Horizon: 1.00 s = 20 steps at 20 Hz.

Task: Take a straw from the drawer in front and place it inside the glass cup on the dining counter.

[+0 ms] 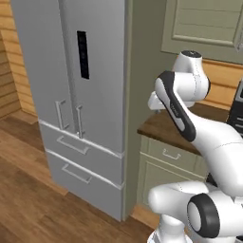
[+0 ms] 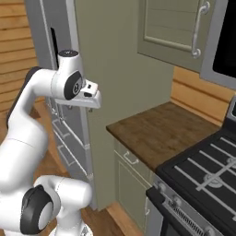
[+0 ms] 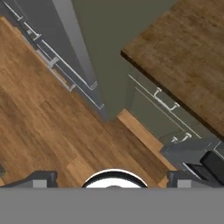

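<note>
a tall grey fridge (image 1: 71, 95) is standing at the left, its two doors over two drawers with long handles. a sage-green side panel (image 2: 115, 69) is running up beside it. a dark wood countertop (image 2: 161, 131) is lying over green cabinets (image 1: 166, 171), and a green wall cabinet (image 2: 173, 25) is hanging above. a black stove (image 2: 207, 175) is sitting to the right of the countertop. wood planks are covering the floor (image 1: 28, 204) and the wall (image 1: 9, 61).
</note>
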{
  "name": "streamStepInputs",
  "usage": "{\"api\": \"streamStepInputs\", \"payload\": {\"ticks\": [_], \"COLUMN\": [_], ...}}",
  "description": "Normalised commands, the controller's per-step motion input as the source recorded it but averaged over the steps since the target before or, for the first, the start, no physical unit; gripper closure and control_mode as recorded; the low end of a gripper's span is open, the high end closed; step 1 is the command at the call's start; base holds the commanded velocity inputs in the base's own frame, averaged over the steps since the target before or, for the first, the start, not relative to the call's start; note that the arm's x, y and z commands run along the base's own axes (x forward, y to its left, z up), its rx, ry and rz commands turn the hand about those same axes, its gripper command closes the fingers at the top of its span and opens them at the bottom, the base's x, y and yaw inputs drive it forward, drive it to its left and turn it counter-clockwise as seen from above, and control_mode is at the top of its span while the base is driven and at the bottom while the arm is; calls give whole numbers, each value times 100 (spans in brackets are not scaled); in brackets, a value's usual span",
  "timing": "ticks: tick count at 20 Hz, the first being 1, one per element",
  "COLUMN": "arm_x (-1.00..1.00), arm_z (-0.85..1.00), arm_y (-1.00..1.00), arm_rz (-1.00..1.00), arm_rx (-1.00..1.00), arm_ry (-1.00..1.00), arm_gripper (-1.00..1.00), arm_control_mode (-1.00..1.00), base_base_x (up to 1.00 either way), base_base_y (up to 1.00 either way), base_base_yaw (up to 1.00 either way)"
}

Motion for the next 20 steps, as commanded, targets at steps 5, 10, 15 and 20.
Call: {"api": "streamStepInputs", "payload": {"ticks": [5, 10, 15, 20], "arm_x": [0, 0, 0, 0], "arm_z": [0, 0, 0, 0], "arm_y": [0, 0, 0, 0], "arm_rz": [0, 0, 0, 0], "arm_rx": [0, 0, 0, 0], "arm_ry": [0, 0, 0, 0], "arm_gripper": [-100, -100, -100, -100], "arm_control_mode": [100, 100, 100, 100], "base_base_x": [0, -12, -30, -4], "base_base_y": [-63, -60, -55, -66], "base_base_yaw": [27, 25, 21, 9]}}
